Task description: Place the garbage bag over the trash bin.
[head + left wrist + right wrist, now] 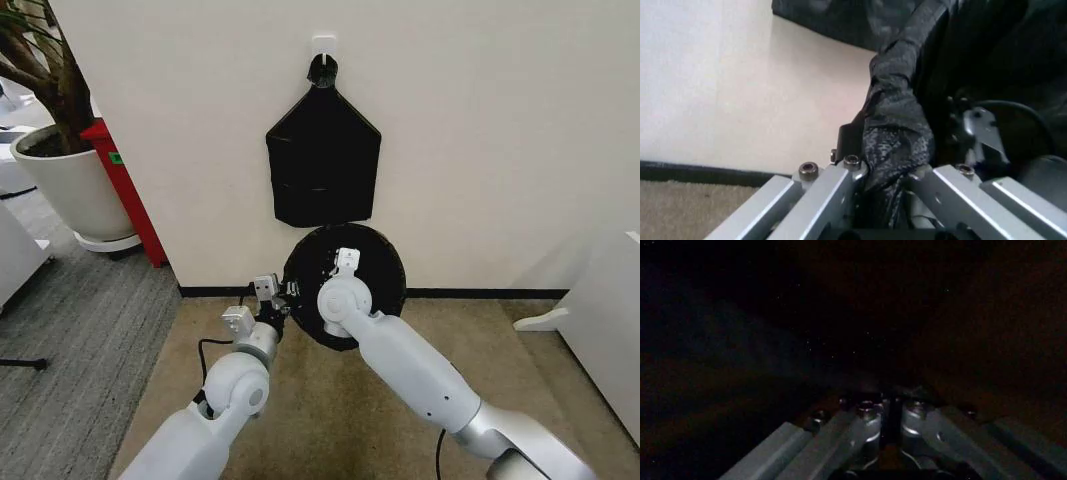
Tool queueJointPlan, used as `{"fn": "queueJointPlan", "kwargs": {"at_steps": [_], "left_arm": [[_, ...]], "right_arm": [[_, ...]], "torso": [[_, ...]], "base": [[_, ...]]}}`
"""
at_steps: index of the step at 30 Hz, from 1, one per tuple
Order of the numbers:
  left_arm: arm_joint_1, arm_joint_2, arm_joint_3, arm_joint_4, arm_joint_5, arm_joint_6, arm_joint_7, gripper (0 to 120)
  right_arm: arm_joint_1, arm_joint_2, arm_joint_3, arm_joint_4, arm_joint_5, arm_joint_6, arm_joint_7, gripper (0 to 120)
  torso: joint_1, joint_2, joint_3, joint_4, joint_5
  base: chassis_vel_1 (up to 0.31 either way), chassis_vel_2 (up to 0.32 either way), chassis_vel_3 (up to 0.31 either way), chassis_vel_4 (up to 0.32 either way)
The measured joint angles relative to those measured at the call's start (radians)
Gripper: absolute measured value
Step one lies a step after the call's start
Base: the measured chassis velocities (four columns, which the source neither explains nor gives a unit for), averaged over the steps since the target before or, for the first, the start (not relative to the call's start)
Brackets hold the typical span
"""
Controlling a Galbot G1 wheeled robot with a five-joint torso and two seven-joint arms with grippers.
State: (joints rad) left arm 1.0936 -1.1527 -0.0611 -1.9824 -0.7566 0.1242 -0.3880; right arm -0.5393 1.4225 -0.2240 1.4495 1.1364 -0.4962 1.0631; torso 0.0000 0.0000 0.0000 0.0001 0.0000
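garbage bag is spread black over the mouth of the trash bin, on the floor against the wall, below the hanging bundle of bags. left gripper is clamped on a bunched fold of bag at the near-left rim. right gripper is down inside the dark bag, fingers drawn nearly together — can't tell if any film is caught. you want the left pinch kept firm while the right presses the liner outward — go slowly, thin film tears.
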Motion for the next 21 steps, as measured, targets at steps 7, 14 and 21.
{"fn": "queueJointPlan", "kwargs": {"at_steps": [7,14,21], "left_arm": [[-0.007,-0.002,-0.001,0.001,0.000,0.000,0.000,2],[-0.013,-0.010,0.004,0.007,0.001,-0.001,0.000,2],[-0.014,-0.003,0.000,0.001,-0.003,0.000,-0.001,2]], "right_arm": [[0.003,0.004,-0.016,0.007,-0.032,0.001,0.010,0],[-0.005,-0.008,-0.032,0.026,-0.010,0.000,0.025,0],[-0.006,-0.007,-0.028,0.016,-0.014,-0.001,0.020,0]], "torso": [[0.000,0.000,0.000,0.0000,-0.0001],[0.000,0.000,0.000,-0.0001,-0.0001],[0.000,0.000,0.000,0.0000,0.0000]], "base": [[0.000,0.000,0.000,0.000],[0.000,0.000,0.000,0.000],[0.000,0.000,0.000,0.000]]}}
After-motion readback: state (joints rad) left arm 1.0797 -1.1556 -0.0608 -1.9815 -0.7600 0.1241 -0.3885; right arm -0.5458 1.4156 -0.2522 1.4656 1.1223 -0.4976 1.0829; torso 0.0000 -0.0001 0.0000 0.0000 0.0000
